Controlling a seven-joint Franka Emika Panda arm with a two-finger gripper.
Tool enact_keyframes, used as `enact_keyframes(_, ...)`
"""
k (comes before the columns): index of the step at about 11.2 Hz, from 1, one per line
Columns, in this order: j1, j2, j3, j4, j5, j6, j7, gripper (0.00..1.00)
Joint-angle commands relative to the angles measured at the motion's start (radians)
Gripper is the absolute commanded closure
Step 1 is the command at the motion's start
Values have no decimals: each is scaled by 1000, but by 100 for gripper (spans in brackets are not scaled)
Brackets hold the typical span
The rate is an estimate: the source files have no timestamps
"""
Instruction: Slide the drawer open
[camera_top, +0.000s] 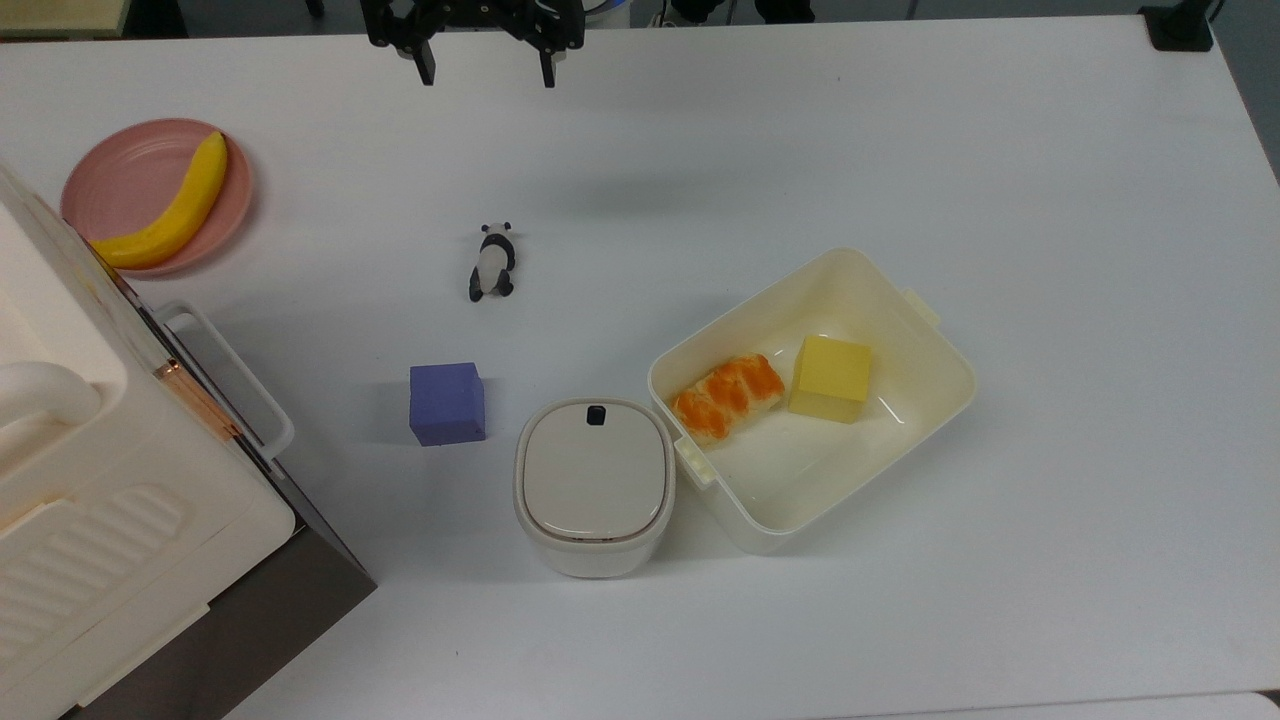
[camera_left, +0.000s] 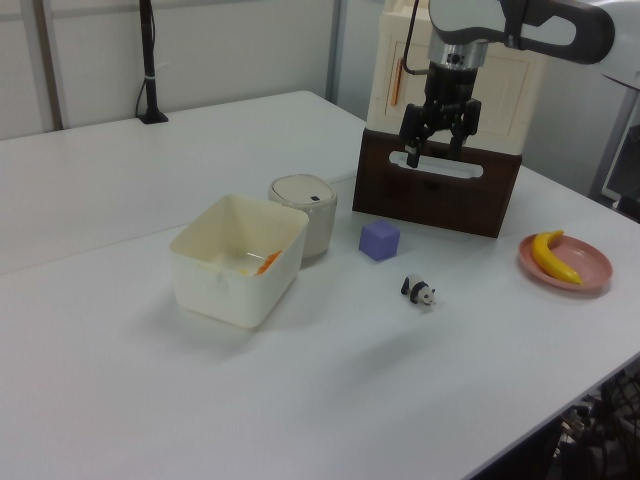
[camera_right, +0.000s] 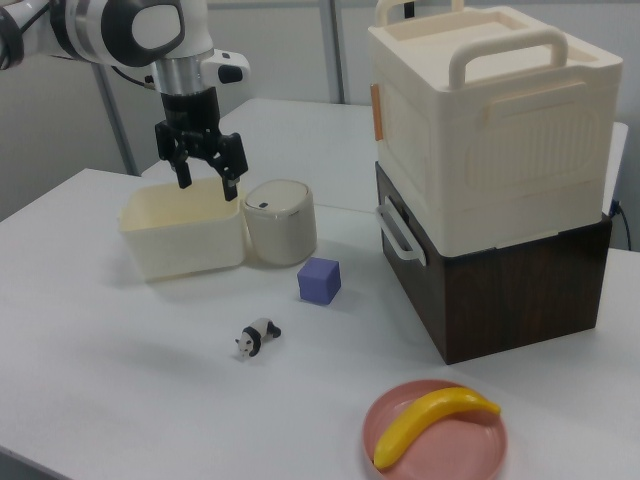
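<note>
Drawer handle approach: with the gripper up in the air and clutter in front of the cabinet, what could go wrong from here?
The open gripper hangs well away from the drawer, whose white handle is thin and shallow, so the fingers may miss or slip off it. The purple cube sits just in front of the drawer and could be pushed as it slides out. The cream box stacked on top might shift under a hard pull.

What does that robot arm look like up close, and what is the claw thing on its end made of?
The arm is made of rounded white and light-grey shells with dark bands at the joints. A silvery metal cylinder joins it to the gripper, which is black and angular, with two narrow straight fingers pointing away from the wrist. The pictures show no readable markings on it, but a thin dark cable hangs loose near the wrist.
</note>
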Motion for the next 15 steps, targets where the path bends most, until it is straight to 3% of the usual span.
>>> enact_keyframes(1, 2, -17, 2, -27, 8, -5, 2, 0)
enact_keyframes(12, 2, -19, -3, -28, 6, -1, -8, 0)
enact_keyframes(15, 5, -13, -3, -31, 6, 4, -11, 8)
